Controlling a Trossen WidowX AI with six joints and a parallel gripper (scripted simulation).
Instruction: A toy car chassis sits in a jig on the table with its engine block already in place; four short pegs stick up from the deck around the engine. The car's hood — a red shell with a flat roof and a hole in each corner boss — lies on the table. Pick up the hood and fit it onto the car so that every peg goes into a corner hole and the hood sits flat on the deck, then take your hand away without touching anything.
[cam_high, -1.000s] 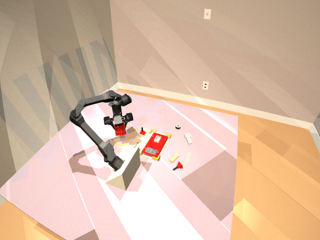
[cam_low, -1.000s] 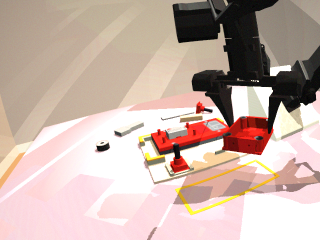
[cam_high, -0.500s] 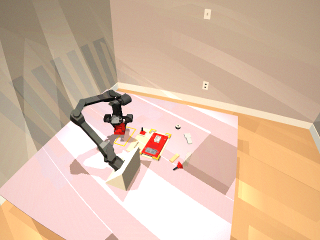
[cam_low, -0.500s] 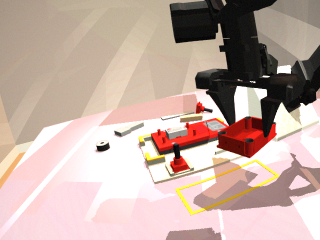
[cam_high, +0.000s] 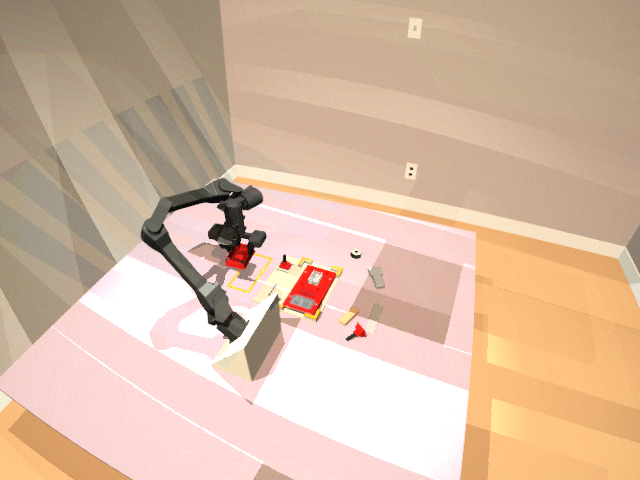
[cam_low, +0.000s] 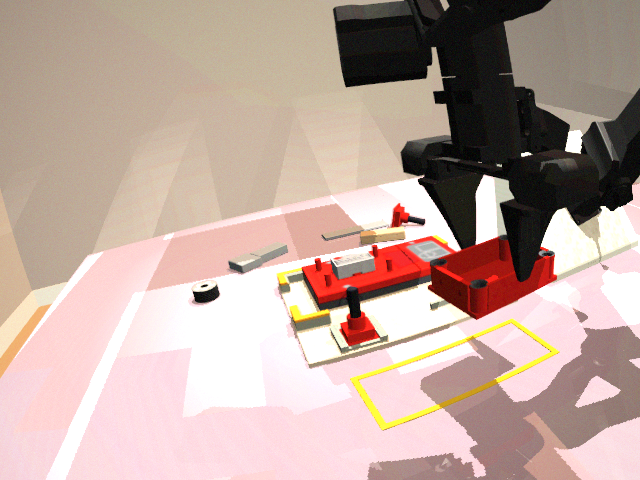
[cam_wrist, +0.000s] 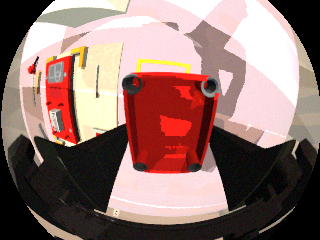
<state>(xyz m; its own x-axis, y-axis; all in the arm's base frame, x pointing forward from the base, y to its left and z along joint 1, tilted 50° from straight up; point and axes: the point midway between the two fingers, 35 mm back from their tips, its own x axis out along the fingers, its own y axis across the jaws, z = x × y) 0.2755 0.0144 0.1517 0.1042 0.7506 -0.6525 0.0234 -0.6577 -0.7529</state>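
Observation:
My gripper (cam_high: 240, 251) (cam_low: 496, 262) (cam_wrist: 169, 129) is shut on the red hood (cam_high: 236, 262) (cam_low: 496, 297) (cam_wrist: 170, 100), one finger on each of two opposite sides. The hood is in the air with its hollow side and corner holes facing up. It hangs beside the red chassis (cam_high: 316, 290) (cam_low: 395, 253) (cam_wrist: 61, 95), past the jig's edge. The chassis sits in the beige jig (cam_high: 281, 279) (cam_low: 408, 330) (cam_wrist: 107, 90). The grey engine block (cam_high: 315, 277) (cam_low: 354, 265) (cam_wrist: 56, 120) is on its deck, with several red pegs (cam_low: 317, 264) around it. The hood's roof is hidden underneath.
A yellow outline (cam_low: 368, 403) marks the table beside the jig. A red piece with a black post (cam_high: 284, 265) (cam_low: 358, 330) stands on the jig. Beyond lie a wheel (cam_high: 355, 253) (cam_low: 205, 291), a grey piece (cam_low: 258, 257), a wooden block (cam_high: 348, 315) and another red-and-black piece (cam_high: 359, 330).

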